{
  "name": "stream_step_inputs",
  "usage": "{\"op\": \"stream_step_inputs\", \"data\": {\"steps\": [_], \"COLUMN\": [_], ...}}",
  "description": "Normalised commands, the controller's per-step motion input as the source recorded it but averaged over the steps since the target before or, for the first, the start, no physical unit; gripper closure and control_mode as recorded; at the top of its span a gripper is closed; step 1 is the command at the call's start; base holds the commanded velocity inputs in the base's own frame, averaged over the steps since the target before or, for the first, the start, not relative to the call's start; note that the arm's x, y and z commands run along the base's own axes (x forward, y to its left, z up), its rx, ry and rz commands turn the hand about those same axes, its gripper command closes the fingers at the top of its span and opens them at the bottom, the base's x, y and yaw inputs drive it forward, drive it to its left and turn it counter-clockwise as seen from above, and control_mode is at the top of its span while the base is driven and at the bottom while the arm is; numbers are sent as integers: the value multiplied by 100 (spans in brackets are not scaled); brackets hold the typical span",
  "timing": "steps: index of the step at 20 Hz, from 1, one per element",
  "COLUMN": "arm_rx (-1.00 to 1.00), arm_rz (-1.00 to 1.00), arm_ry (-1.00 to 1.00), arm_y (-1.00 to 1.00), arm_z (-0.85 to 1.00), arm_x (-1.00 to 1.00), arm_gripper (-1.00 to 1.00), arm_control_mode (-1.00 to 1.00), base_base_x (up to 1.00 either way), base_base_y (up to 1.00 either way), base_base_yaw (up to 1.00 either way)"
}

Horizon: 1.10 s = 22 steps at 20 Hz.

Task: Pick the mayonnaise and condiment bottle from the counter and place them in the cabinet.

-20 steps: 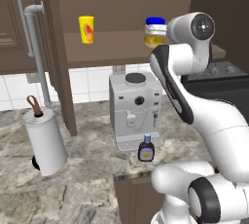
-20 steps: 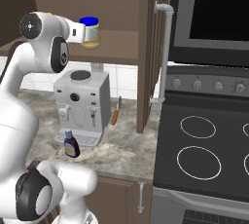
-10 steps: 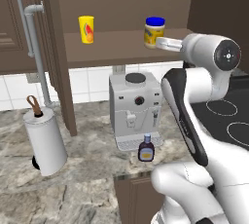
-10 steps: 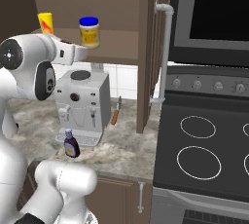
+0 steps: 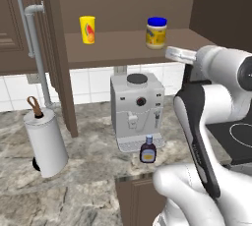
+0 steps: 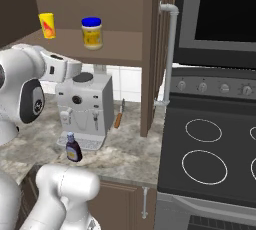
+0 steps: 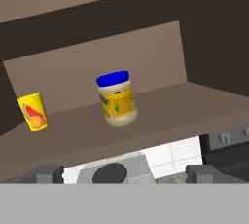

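The mayonnaise (image 5: 156,32) (image 6: 92,33) (image 7: 116,99), a squat yellow jar with a blue lid, stands upright on the shelf of the cabinet (image 5: 118,48) (image 6: 122,41) (image 7: 165,111). My gripper (image 7: 125,173) is open and empty, hanging in front of the shelf edge and a little below the jar, clear of it. The condiment bottle (image 5: 148,150) (image 6: 73,148), small and dark brown with a pale cap, stands on the counter (image 5: 88,176) (image 6: 125,151) just in front of the coffee machine.
A yellow cup (image 5: 87,29) (image 6: 48,25) (image 7: 33,112) sits on the shelf left of the jar. A grey coffee machine (image 5: 137,107) (image 6: 84,106) stands under the shelf. A paper towel roll (image 5: 45,144), open cabinet doors (image 5: 56,48) (image 6: 157,49) and a stove (image 6: 210,149) flank the spot.
The hand has drawn back from the jar and away from the shelf, jaws open. The jar stays standing on the shelf. The bottle has not moved.
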Motion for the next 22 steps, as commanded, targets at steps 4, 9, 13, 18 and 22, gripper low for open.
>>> {"op": "stream_step_inputs", "data": {"steps": [4, 9, 13, 18, 22], "arm_rx": [1, 0, 0, 0, 0], "arm_rz": [0, 0, 3, 18, 25], "arm_ry": [7, 12, 13, 7, 5], "arm_y": [0, 0, 0, 0, -8], "arm_z": [-19, -37, -42, -39, -53], "arm_x": [-40, -27, -11, 4, 34], "arm_gripper": [-100, -100, -100, -100, -100], "arm_control_mode": [-100, -100, -100, -100, -100], "base_base_x": [0, 0, 0, 0, 0], "base_base_y": [0, 0, 0, 0, 0], "base_base_yaw": [0, 0, 0, 0, 0]}}
